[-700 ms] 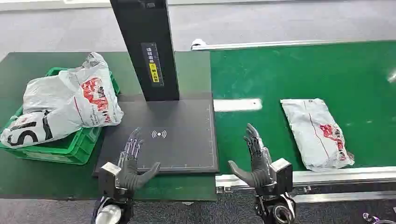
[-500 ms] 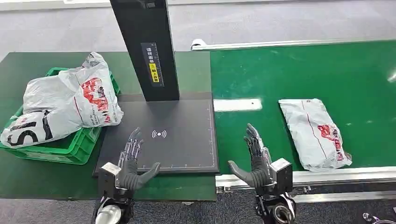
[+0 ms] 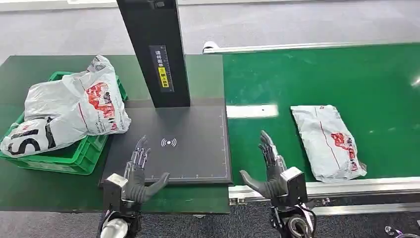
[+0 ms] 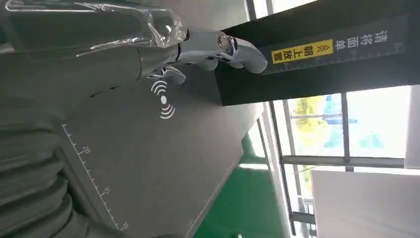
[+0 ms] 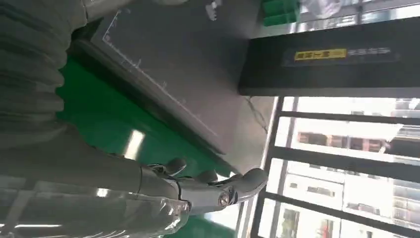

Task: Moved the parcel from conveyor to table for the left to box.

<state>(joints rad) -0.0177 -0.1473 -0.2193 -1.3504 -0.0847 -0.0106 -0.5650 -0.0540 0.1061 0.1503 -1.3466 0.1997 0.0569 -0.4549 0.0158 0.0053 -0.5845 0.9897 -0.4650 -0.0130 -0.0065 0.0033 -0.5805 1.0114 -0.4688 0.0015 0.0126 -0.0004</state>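
Observation:
A grey plastic parcel with red print lies flat on the green conveyor belt, to the right of my right hand. That hand is open, fingers spread, hovering over the belt's near edge; the right wrist view shows its fingers holding nothing. My left hand is open too, above the near edge of the dark scan pad on the table. Its fingers reach toward the pad's signal mark. A green box at the left holds two bagged parcels.
A black post with a yellow label rises from the back of the scan pad. A metal rail runs along the conveyor's near edge. The dark green table has bare room in front of the box.
The parcel has slid leftward along the belt, closer to my right hand. Both hands have barely moved.

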